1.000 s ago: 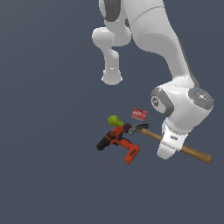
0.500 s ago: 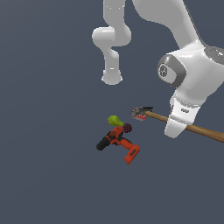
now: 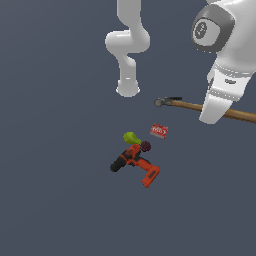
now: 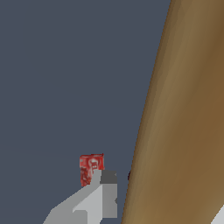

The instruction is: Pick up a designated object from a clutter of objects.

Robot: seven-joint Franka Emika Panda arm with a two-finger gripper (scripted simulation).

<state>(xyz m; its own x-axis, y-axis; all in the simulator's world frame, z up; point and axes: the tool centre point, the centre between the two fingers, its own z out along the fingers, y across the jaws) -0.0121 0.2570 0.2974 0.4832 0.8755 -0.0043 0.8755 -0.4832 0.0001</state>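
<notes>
The hammer [image 3: 186, 105], with its long light-brown wooden handle and dark grey head, hangs level in the air above and to the exterior view's right of the clutter. My gripper [image 3: 210, 115] is shut on the handle's middle, and the white hand hides that stretch. In the wrist view the handle [image 4: 183, 113] fills one side, with one grey fingertip [image 4: 105, 186] pressed beside it. Below lie the orange-black drill [image 3: 136, 165], the green pear [image 3: 131, 137], the dark purple ball [image 3: 145, 146] and the small red box [image 3: 159, 131], which also shows as the red box [image 4: 91, 166] in the wrist view.
The arm's white base [image 3: 128, 89] stands behind the clutter. The floor [image 3: 55, 190] around the objects is a plain dark grey surface.
My gripper has risen and moved to the exterior view's right with the hammer, lifting it off the floor and away from the drill, pear, ball and red box, which stayed put.
</notes>
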